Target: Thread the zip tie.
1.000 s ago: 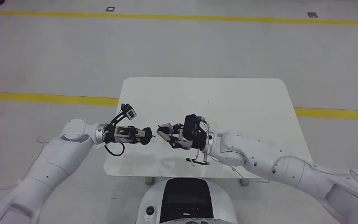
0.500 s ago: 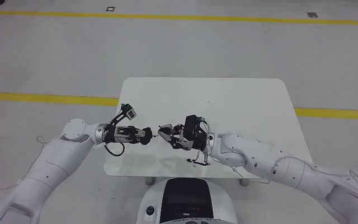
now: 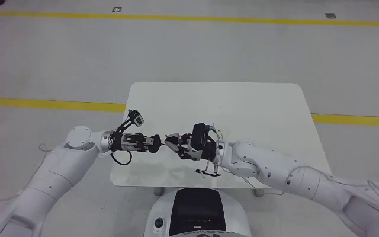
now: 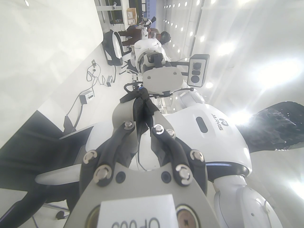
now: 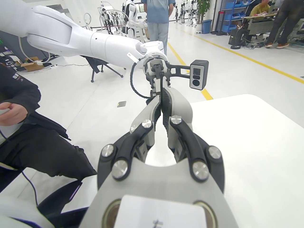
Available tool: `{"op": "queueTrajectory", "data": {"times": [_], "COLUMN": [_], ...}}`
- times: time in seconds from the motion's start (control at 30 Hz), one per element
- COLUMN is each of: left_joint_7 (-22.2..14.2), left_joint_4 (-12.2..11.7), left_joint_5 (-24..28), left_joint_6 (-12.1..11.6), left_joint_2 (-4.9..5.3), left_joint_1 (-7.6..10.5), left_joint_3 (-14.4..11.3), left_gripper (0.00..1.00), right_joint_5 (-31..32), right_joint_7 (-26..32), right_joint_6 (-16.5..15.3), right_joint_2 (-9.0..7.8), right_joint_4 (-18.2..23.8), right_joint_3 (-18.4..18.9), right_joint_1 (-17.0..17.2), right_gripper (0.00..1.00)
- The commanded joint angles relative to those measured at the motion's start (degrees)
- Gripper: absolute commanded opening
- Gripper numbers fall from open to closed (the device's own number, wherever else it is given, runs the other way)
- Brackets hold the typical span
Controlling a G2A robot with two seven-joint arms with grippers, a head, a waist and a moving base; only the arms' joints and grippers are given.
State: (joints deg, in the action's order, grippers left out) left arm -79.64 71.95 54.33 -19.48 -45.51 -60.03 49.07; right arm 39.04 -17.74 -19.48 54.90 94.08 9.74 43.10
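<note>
A thin black zip tie runs between my two grippers, which face each other tip to tip above the table's front left part. In the right wrist view my right gripper is shut on one end of the strap, and the strap leads straight to my left gripper. In the left wrist view my left gripper is shut on the zip tie, whose dark end sticks out past the fingertips. From above, the left gripper and right gripper are almost touching, with the zip tie as a short dark line between them.
The white table has rounded corners, and its bare top stretches away behind and to the right of the grippers. Its front edge lies close below both wrists. Grey floor with yellow lines surrounds it.
My right gripper has shifted a little to the left, closing the gap to the left gripper. The left arm has stayed where it was.
</note>
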Motion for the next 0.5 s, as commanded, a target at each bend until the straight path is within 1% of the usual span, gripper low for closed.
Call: {"op": "queueTrajectory", "data": {"times": [0.0, 0.17, 0.4, 0.47], "left_joint_7": [0.0, 0.0, 0.0, 0.0], "left_joint_4": [0.0, 0.0, 0.0, 0.0], "left_joint_5": [0.0, 0.0, 0.0, 0.0], "left_joint_6": [0.0, 0.0, 0.0, 0.0], "left_joint_2": [0.0, 0.0, 0.0, 0.0], "left_joint_1": [0.0, 0.0, 0.0, 0.0], "left_joint_3": [0.0, 0.0, 0.0, 0.0], "left_gripper": [0.0, 0.0, 0.0, 0.0], "right_joint_5": [-0.1, -0.2, 0.8, 0.9], "right_joint_7": [0.5, 0.5, -2.8, -3.0], "right_joint_6": [0.0, 0.0, 0.0, 0.0], "right_joint_2": [0.15, 0.5, 0.85, 0.88], "right_joint_4": [0.0, -0.2, -0.5, -0.7], "right_joint_3": [0.0, 0.0, 0.0, 0.0], "right_joint_1": [0.1, 0.3, 0.3, 0.4], "right_gripper": [0.0, 0.0, 0.0, 0.0]}}
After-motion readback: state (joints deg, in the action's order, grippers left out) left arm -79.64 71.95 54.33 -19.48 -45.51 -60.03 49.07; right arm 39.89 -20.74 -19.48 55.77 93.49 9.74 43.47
